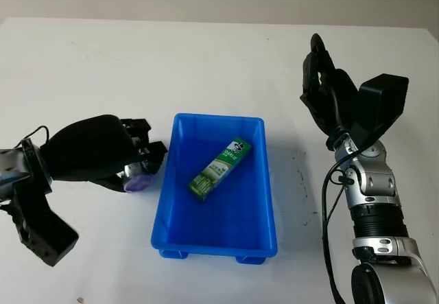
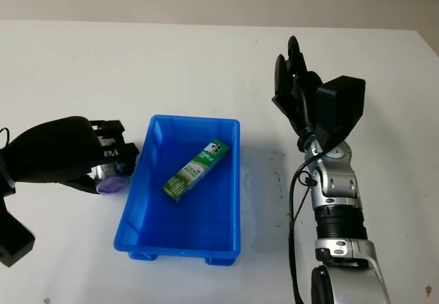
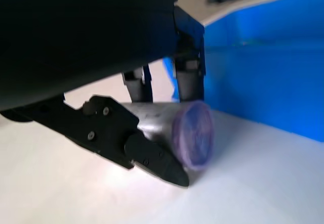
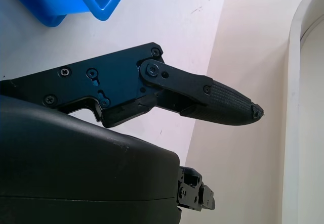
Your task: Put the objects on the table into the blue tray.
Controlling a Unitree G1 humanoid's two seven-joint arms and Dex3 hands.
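While the left hand (image 1: 130, 163) has its fingers clamped on the can (image 3: 172, 133) beside the tray (image 1: 171, 180), lifting too low could knock its wall; the right hand (image 1: 329, 91) hangs open.

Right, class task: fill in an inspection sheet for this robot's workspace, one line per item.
Surface: white table, a few small dark marks right of the tray.
Job's things: blue tray at centre; green box lying inside it; silver can with a purple end, outside the tray by its left wall.
Clutter: nothing seen.
Hands: left hand shut on the can beside the tray; right hand open, raised right of the tray.
Cables: black cable along the right arm; another at the left arm.
Surroundings: beige floor past the table edge.
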